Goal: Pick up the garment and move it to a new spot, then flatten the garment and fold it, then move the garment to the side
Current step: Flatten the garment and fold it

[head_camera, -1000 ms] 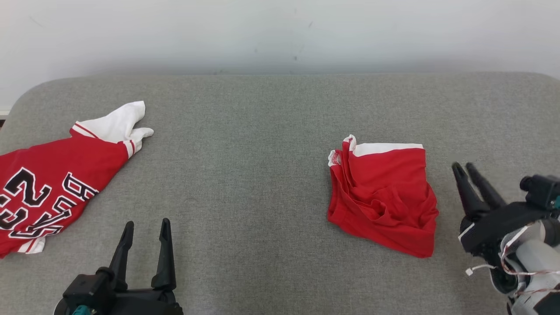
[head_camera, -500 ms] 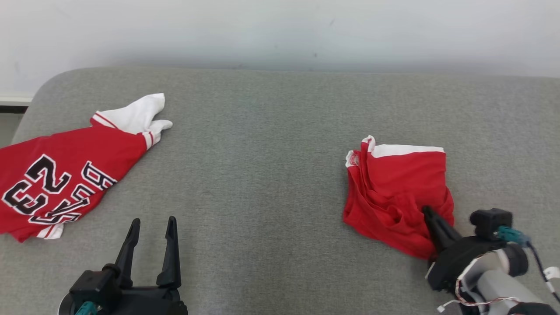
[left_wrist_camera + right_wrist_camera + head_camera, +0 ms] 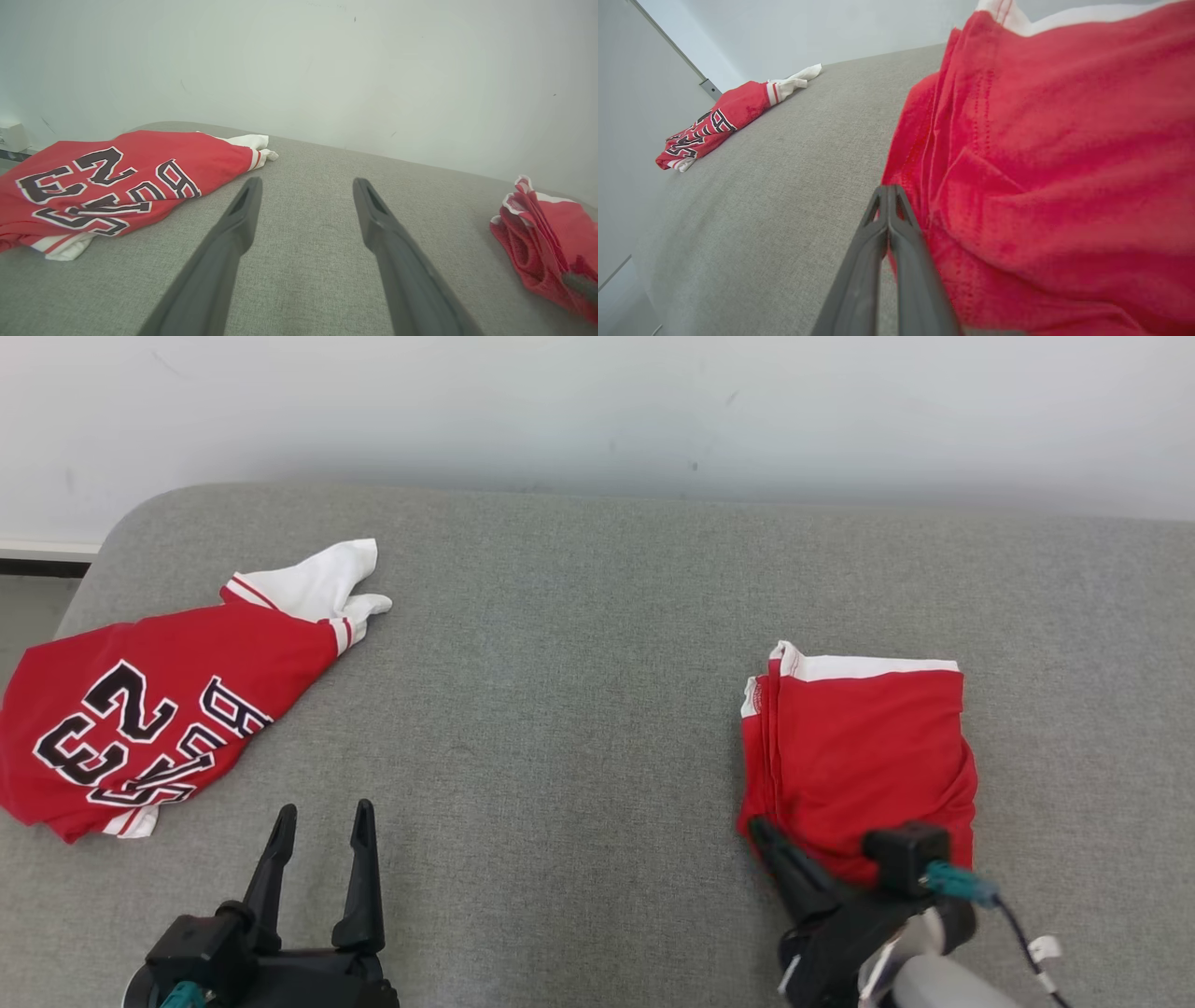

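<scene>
Red white-sleeved lettered jersey [image 3: 159,709] is seen on grey fabric surface [image 3: 560,663], well left of bunched red garment [image 3: 859,756]. Right fingers [image 3: 775,849] are closed against that garment's near-left corner; left fingers [image 3: 359,859] are spread apart.

A: Colours, jersey [image 3: 168,709]?
B: Red; white sleeve; red-white striped trim at sleeve and hem; black lettering, white outline.
A: And the other garment [image 3: 859,756]?
B: Plain red, narrow white edging.
A: The table [image 3: 560,709], the wall [image 3: 597,401]?
B: Grey, fine weave. Off-white, few dark specks.
A: The left gripper [image 3: 323,810], right gripper [image 3: 888,189]?
B: Both dark grey-black.
</scene>
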